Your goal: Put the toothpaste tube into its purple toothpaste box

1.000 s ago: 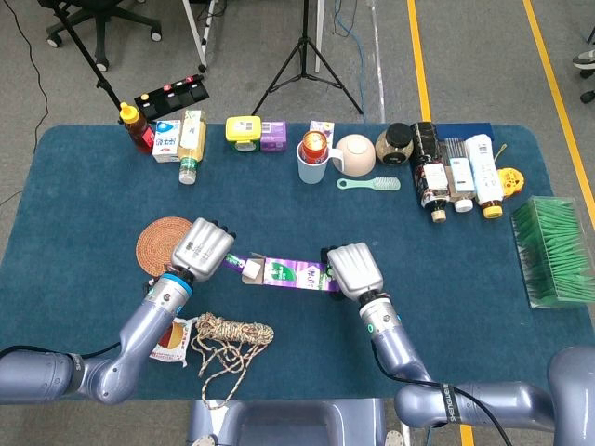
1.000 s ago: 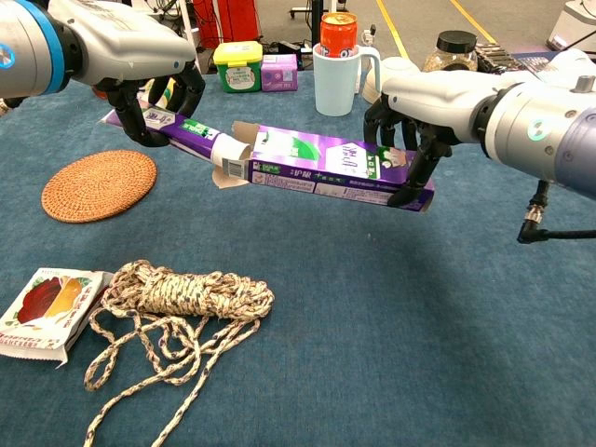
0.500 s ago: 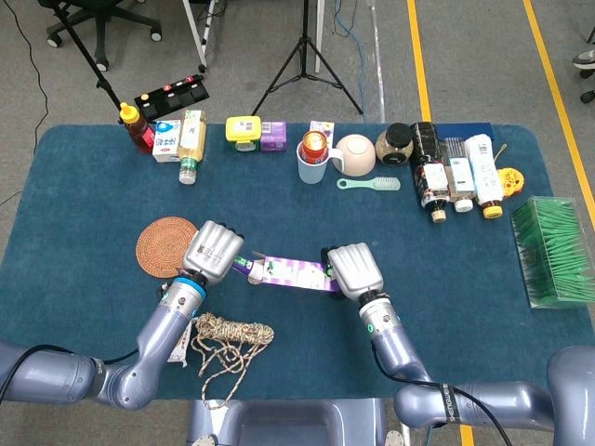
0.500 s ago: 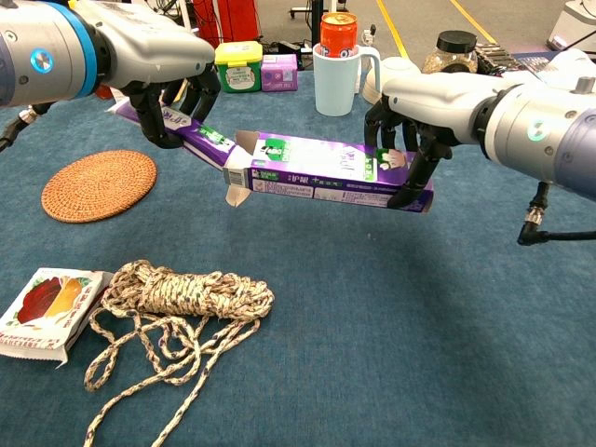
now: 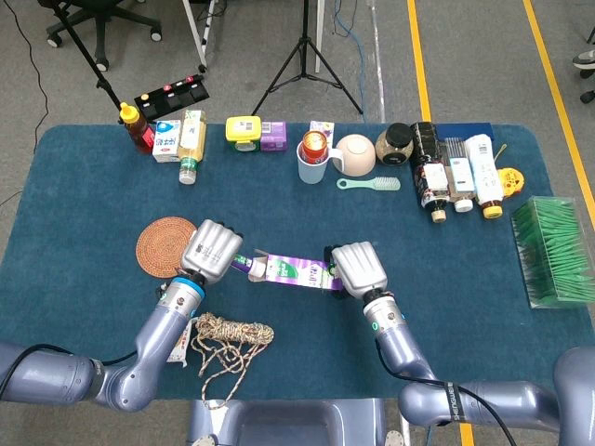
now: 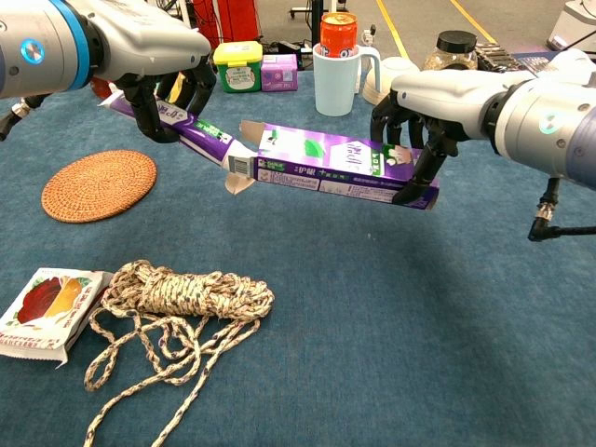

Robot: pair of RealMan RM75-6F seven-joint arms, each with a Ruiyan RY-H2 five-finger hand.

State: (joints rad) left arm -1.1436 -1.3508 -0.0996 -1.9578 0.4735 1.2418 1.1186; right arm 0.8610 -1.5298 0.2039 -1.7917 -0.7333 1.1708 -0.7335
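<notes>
A robotics lab: a tripod (image 5: 307, 58) and office chair (image 5: 98, 17) (upper left) stand on yellow-taped floor (image 5: 420, 60) behind the blue worktop (image 5: 84, 204).

Chinese print on purple box (image 6: 326, 160), unreadable, barcode

- The purple toothpaste box (image 6: 331, 161), gripped by the right hand (image 6: 419, 107), is glossy printed card.
- The toothpaste tube (image 6: 172, 119), held in the left hand (image 6: 154, 56), looks like smooth, shiny plastic.
- Both hands have matt silver-grey shells with dark fingers.
- Below the left hand, the rope (image 6: 177, 303) is rough twisted fibre; the coaster (image 6: 98, 184) is woven rattan.
- The tablecloth (image 6: 391, 326) is matt, napped blue fabric.
</notes>
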